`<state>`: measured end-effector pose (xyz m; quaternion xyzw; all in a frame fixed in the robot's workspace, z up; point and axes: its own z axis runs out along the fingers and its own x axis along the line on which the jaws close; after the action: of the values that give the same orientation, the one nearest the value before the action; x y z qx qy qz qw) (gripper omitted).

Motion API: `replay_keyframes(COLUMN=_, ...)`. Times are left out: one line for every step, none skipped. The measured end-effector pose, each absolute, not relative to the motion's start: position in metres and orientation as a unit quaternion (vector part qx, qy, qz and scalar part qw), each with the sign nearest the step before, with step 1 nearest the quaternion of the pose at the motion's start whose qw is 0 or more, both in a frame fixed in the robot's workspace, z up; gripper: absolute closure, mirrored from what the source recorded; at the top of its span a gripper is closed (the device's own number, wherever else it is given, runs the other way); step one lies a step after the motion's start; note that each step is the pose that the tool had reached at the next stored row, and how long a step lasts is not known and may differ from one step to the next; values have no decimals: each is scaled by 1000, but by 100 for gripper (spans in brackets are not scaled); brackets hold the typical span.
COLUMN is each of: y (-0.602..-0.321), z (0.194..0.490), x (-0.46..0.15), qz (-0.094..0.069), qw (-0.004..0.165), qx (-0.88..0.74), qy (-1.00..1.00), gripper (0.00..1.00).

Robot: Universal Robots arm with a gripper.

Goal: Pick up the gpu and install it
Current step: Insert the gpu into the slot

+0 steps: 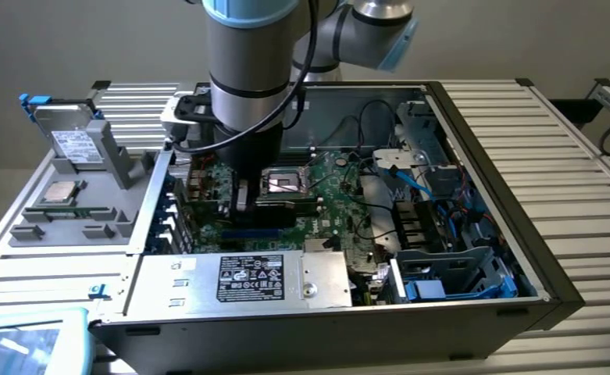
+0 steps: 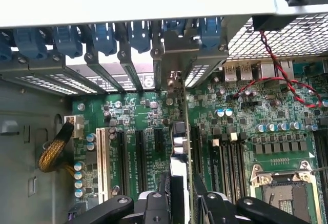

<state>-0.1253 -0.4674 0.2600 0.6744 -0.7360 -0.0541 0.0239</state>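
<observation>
The gpu (image 2: pixel 179 139) stands on its thin edge over the motherboard (image 2: pixel 241 116). Its long axis runs from the hand (image 2: pixel 179 196) straight toward the slot covers (image 2: pixel 128 67) at the rear wall of the computer case (image 1: pixel 492 156), and its metal end plate (image 2: pixel 174 55) sits against that row below the blue clips (image 2: pixel 105 34). The hand is partly closed on the gpu, a finger against each face at the end away from the rear wall; whether the gpu is seated in a slot I cannot tell. In the exterior view the arm (image 1: pixel 244 70) reaches down into the open case, which lies on the slatted counter (image 1: pixel 554 133).
</observation>
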Motion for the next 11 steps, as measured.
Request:
replay_keyframes(y=-468, z=260, x=-124, qz=-54, qw=24, qx=674, qy=-736, gripper=72)
replay_keyframes(y=-468, z=260, x=-123, qz=-54, qw=24, qx=674, qy=-736, gripper=72)
replay_keyframes(y=-468, z=260, x=-122, qz=-54, qw=24, qx=674, qy=-736, gripper=72)
replay_keyframes(y=-468, z=260, x=-121, qz=-54, qw=24, qx=674, qy=-736, gripper=72)
replay_keyframes(y=-468, z=260, x=-121, qz=-54, qw=24, qx=674, qy=-736, gripper=72)
replay_keyframes(y=-468, z=260, x=-121, qz=-54, qw=24, qx=674, qy=-736, gripper=72)
replay_keyframes(y=-468, z=260, x=-121, qz=-54, qw=24, qx=674, qy=-736, gripper=72)
replay_keyframes(y=-468, z=259, x=-121, qz=-54, qw=24, qx=674, qy=-736, gripper=72)
replay_keyframes(y=-468, z=259, x=-121, qz=-54, qw=24, qx=674, qy=-736, gripper=72)
replay_keyframes(y=-469, z=259, x=-121, qz=-54, qw=24, qx=674, qy=-736, gripper=72)
replay_keyframes(y=-469, z=259, x=-121, qz=-55, qw=24, qx=674, qy=-736, gripper=72)
